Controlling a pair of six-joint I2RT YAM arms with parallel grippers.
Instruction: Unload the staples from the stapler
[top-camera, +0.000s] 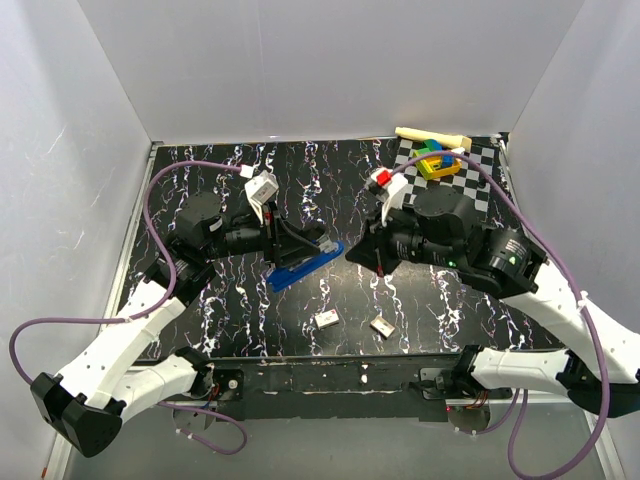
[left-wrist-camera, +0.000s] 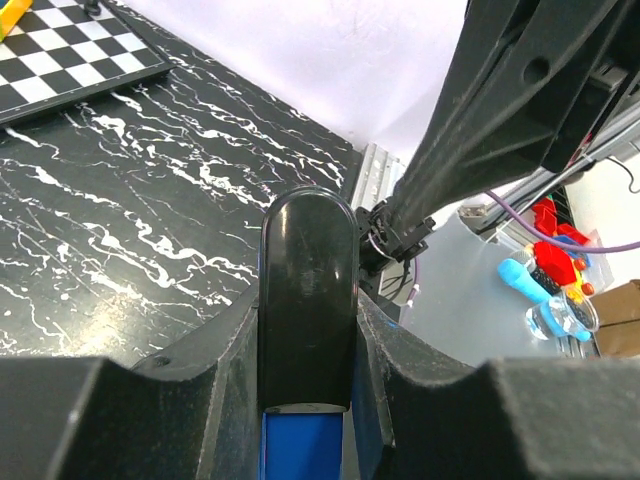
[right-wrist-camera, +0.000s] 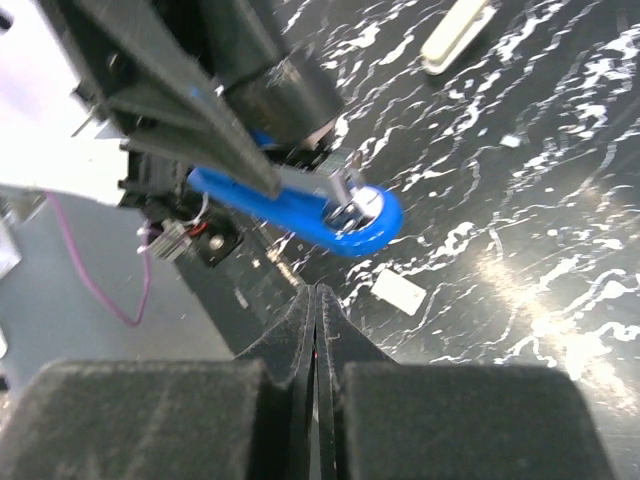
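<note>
The stapler (top-camera: 305, 265) is held high over the middle of the black marbled table, blue base down. My left gripper (top-camera: 292, 245) is shut on it from the left. In the left wrist view my fingers (left-wrist-camera: 225, 350) clamp its dark upper arm (left-wrist-camera: 307, 280), with the blue body (left-wrist-camera: 300, 445) below. My right gripper (top-camera: 355, 256) is shut, just right of the stapler's front end and apart from it. In the right wrist view its tips (right-wrist-camera: 316, 292) meet below the stapler's blue rounded end (right-wrist-camera: 340, 220), where metal shows. Two small pale pieces (top-camera: 326, 319) (top-camera: 382, 325) lie on the table in front.
A colourful block toy (top-camera: 438, 160) and a cream stick (top-camera: 430, 135) sit on a checkered mat (top-camera: 480, 160) at the back right. White walls close in three sides. One pale piece (right-wrist-camera: 398, 291) lies well below my right tips. A pale oblong (right-wrist-camera: 455, 35) lies further off.
</note>
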